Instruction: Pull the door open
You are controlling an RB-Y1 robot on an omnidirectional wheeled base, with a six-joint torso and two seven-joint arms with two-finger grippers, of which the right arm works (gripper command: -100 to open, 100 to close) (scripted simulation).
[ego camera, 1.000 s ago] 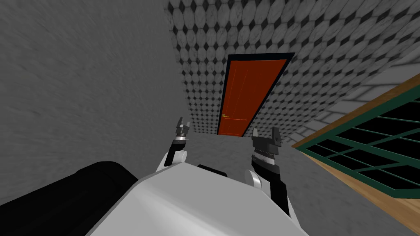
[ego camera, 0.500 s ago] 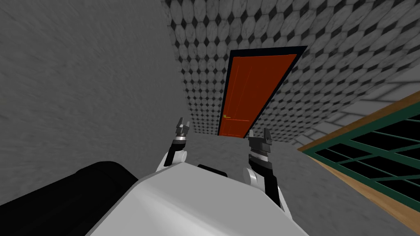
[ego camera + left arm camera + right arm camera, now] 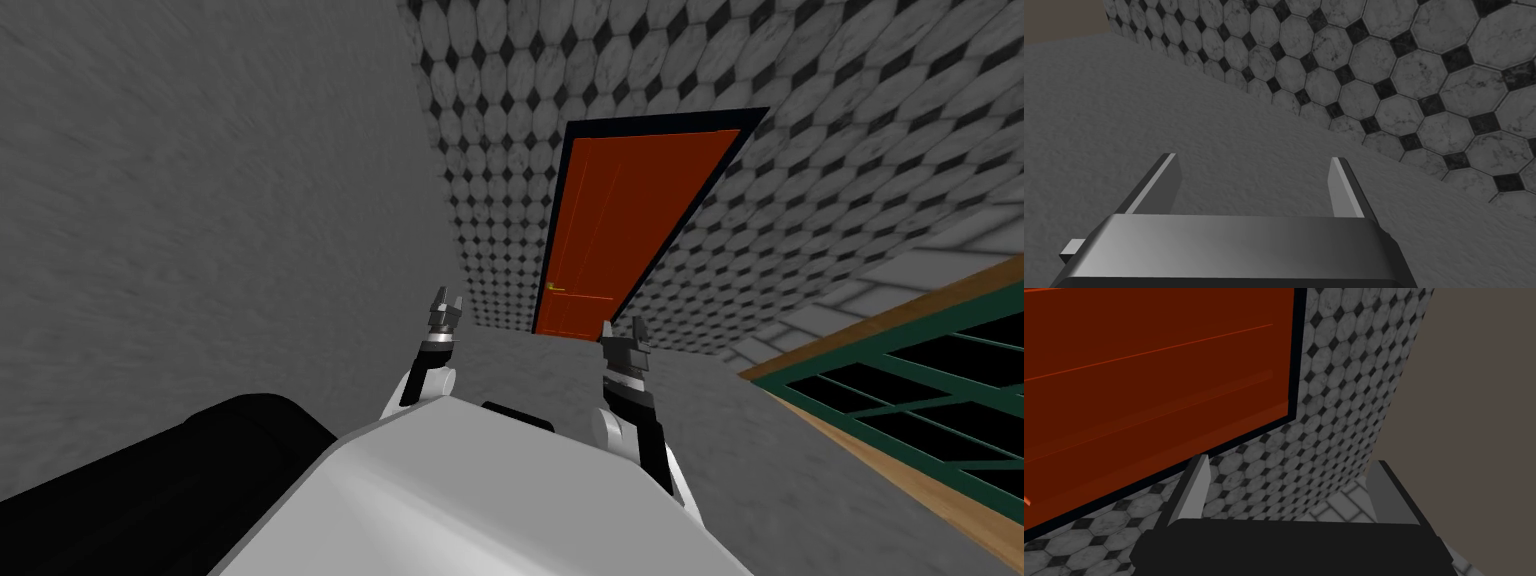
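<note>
Right gripper (image 3: 622, 332), its two blade fingers spread with nothing between them, hovers near the lower corner of the red-orange panelled door (image 3: 625, 215), apart from it and on the side away from the door's small yellow lever handle (image 3: 555, 289). Left gripper (image 3: 443, 306), likewise spread and empty, sits off the door's handle side. The door stands closed in its dark frame (image 3: 1294, 348), set in the grey-and-black octagon-tiled wall (image 3: 500, 200).
</note>
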